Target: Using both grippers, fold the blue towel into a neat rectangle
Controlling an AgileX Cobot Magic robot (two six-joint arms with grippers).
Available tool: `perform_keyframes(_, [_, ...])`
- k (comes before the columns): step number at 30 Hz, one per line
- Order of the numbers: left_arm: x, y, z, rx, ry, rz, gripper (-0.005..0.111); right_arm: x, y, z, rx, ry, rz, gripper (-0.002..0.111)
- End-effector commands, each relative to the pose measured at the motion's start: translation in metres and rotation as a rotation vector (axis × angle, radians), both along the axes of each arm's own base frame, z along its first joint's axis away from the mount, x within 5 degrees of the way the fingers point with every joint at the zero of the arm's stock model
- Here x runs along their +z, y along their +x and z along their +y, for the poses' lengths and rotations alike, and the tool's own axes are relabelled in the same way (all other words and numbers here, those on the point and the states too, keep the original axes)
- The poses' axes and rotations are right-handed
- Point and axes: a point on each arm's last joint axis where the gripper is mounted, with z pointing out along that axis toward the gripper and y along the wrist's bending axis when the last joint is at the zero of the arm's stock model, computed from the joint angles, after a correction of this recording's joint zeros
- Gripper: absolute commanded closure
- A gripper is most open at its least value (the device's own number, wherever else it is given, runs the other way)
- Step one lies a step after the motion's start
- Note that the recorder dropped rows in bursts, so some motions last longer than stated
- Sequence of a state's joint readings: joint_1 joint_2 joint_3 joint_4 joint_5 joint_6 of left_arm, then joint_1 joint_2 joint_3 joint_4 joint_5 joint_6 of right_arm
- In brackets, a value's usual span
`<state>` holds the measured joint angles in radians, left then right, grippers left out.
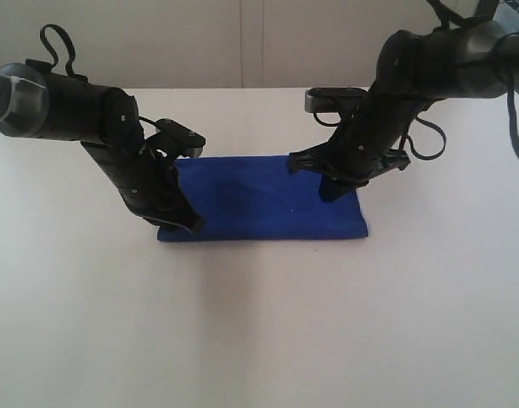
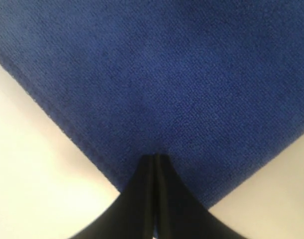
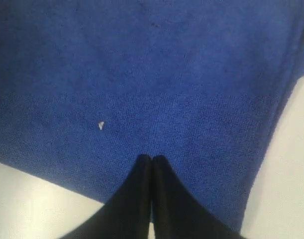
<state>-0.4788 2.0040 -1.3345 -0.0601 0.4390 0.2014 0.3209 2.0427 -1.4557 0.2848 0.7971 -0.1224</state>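
The blue towel (image 1: 259, 208) lies flat on the white table (image 1: 259, 323) as a wide folded rectangle. My left gripper (image 1: 189, 225) is down at the towel's near left corner. In the left wrist view the towel (image 2: 166, 74) fills the frame, and the gripper (image 2: 155, 157) is shut, its tips on the cloth just inside that corner with a bit of it between them. My right gripper (image 1: 330, 195) hovers above the towel's right part. In the right wrist view it (image 3: 152, 157) is shut too, tips in the air above the towel (image 3: 142, 64) close to a hem, with no cloth pinched.
A tiny white speck (image 3: 100, 125) sits on the towel's top face. Bare white table surrounds the towel on all sides. A pale wall (image 1: 242, 42) rises behind the table's far edge.
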Motion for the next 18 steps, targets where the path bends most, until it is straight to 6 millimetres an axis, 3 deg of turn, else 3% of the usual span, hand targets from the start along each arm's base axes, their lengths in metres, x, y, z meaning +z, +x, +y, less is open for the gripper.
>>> perform_keyframes(1, [-0.009,-0.003,0.001,0.001,0.026,0.04,0.107,-0.017,0.002,0.0,0.005,-0.008,0.031,0.108])
perform_keyframes(5, [-0.009,-0.003,0.001,0.001,0.026,0.04,0.107,-0.029,0.001,-0.002,0.024,-0.042,0.066,0.108])
perform_keyframes(18, [-0.009,-0.003,0.001,0.004,0.026,0.042,0.107,-0.03,-0.001,-0.015,0.118,-0.211,0.067,0.108])
